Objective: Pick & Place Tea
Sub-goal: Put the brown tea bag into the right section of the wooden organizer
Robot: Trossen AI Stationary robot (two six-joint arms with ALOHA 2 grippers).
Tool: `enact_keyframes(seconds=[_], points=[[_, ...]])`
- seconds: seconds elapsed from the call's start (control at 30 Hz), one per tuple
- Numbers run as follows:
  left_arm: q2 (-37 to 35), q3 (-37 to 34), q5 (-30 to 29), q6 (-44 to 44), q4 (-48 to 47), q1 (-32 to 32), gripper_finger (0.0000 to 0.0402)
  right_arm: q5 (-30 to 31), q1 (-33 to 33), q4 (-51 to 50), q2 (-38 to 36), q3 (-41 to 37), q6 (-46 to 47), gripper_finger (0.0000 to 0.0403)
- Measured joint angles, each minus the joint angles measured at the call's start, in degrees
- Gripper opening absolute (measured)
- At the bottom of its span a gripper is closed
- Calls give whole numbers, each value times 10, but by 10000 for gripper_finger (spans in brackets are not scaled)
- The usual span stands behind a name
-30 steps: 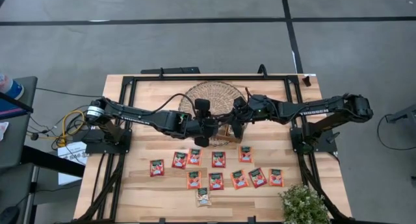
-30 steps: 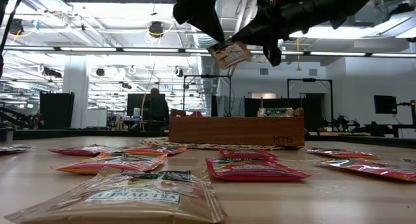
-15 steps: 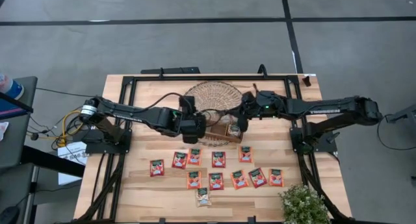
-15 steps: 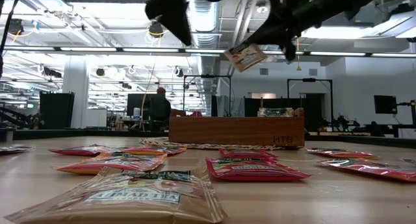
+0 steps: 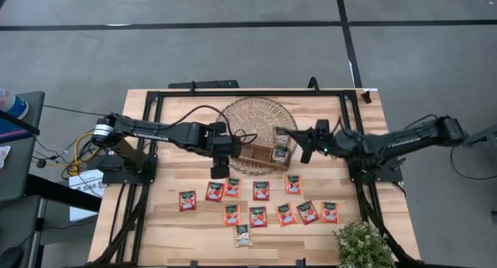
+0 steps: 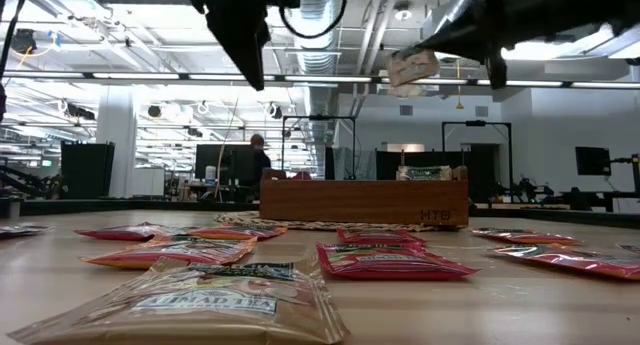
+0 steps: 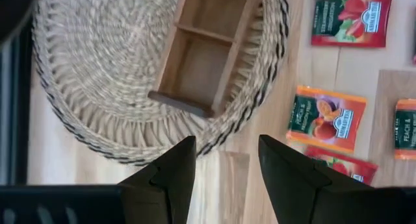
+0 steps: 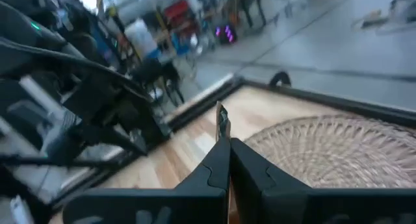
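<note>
The right gripper (image 5: 304,150) is clamped on one tea sachet (image 6: 412,67), gripping it edge-on by its rim so that the flat packet hangs free of the fingers, high above the bench (image 5: 171,221) and over the right end of the wooden tray (image 5: 264,152); this grip suits dropping the sachet upright into a narrow compartment. The tray rests on a round woven mat (image 5: 248,116), which marks the drop-off zone. The left gripper (image 5: 217,172) hovers with fingers apart and empty just left of the tray, pointing down toward the row of remaining sachets (image 5: 256,192), which lie flat and mostly spaced apart on the bench, though an orange one overlaps the red one beside it.
</note>
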Motion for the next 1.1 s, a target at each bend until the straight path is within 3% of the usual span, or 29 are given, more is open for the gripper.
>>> enact_keyframes(seconds=[0.23, 0.43, 0.67, 0.87, 1.1], points=[[-87, -83, 32, -4, 94, 24, 161, 119, 56, 134, 84, -46, 12, 0], [-233, -215, 67, -42, 258, 43, 161, 140, 60, 156, 171, -47, 58, 0], [-364, -337, 91, -88, 386, 46, 161, 177, 95, 181, 183, -85, 90, 0], [-416, -390, 91, -104, 449, 48, 161, 205, 126, 216, 187, -109, 106, 0], [-424, -436, 101, -106, 529, 48, 161, 214, 127, 201, 188, -110, 105, 0]])
